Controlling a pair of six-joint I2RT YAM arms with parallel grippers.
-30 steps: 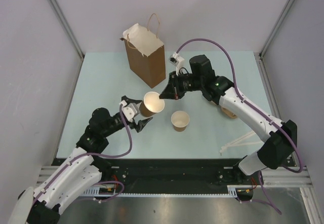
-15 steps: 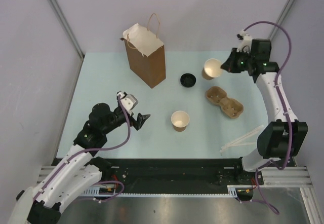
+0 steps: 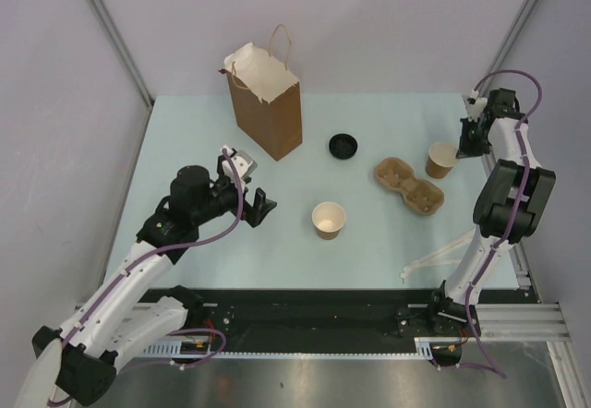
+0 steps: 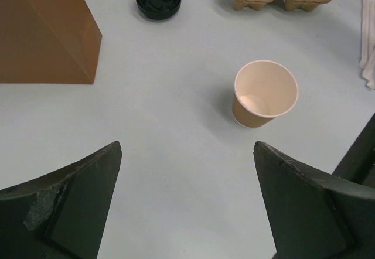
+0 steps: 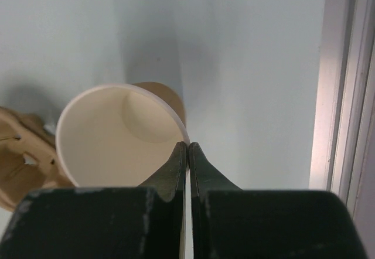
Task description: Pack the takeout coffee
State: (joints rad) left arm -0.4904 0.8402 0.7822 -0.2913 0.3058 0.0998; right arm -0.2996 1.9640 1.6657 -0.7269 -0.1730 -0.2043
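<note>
Takeout coffee, uncapped, sits in parts on the pale blue desk (image 3: 185, 140). Brown paper bag (image 3: 268, 117) with twine handles stands upright at the far side, left of centre, mouth open. Left arm (image 3: 138, 270) extends in from the near-left. Left hand (image 4: 187, 150) hovers over bare desk, fingers spread wide and gripping nothing, pointed toward the centre kraft cup (image 4: 265, 95). Right arm (image 3: 508, 196) is folded up along the desk's right edge. Right hand (image 5: 187, 146) has its fingers pressed together on the rim wall of the right kraft cup (image 5: 117, 136), with only a pale sliver showing between them. Moulded-pulp carrier tray (image 3: 409, 185), two wells, lies right of centre. Right kraft cup is held a little above the desk just beside the tray's far-right end; whether they touch cannot be told. Centre kraft cup stands upright mid-desk, well apart from the bag, nearer the tray. Both cups show cream insides down to the base. Round black lid (image 3: 343, 145) lies flat on the desk between bag and tray, apart from both.
</note>
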